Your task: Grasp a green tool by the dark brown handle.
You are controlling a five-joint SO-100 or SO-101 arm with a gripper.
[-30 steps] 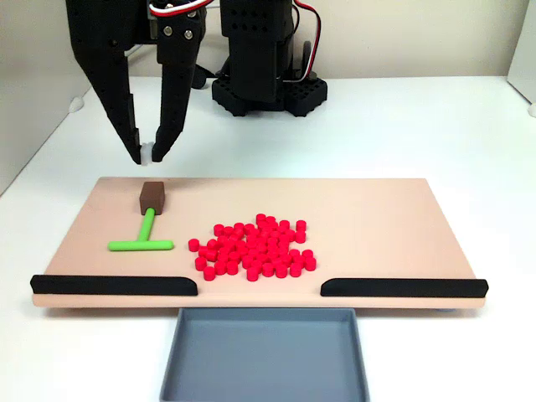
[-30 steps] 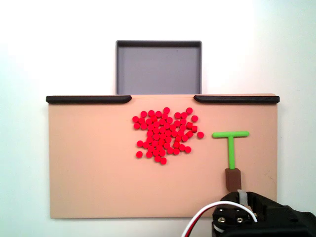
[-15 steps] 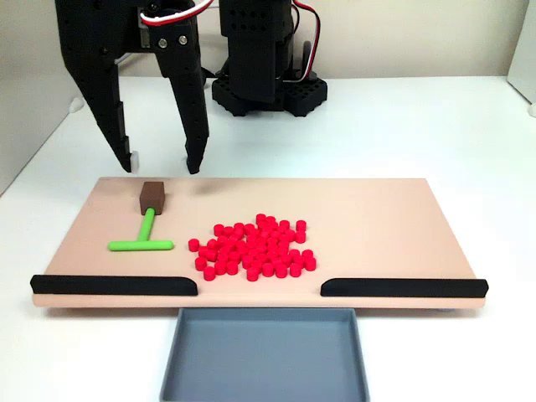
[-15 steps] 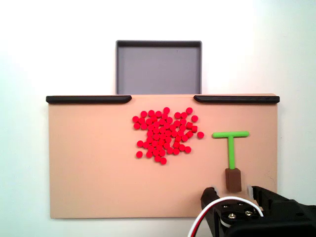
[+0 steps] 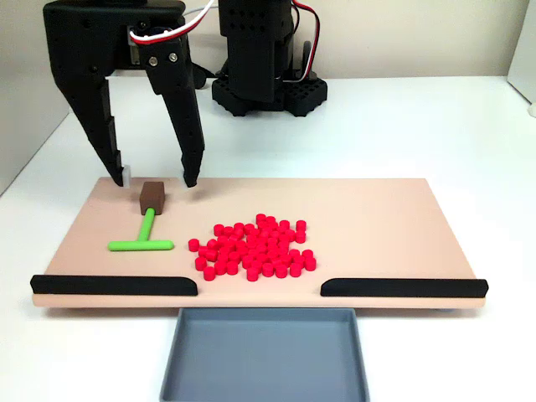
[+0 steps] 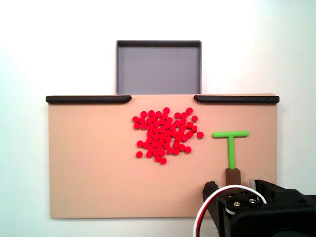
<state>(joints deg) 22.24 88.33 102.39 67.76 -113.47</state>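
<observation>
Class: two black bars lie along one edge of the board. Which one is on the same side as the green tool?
The black bar at left in the front fixed view: the green tool lies just behind it. The other bar has bare board behind it.

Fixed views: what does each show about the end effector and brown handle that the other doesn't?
In a fixed view the open end effector has its fingertips low on either side of the dark brown handle, not touching. In a fixed view from above, the handle sits centred in the gap. Both show the green tool flat on the board.

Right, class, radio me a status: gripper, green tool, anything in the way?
Gripper open, fingers straddling the dark brown handle. Green tool flat on the board, ungrasped. Red cylinders lie beside it, not blocking.
</observation>
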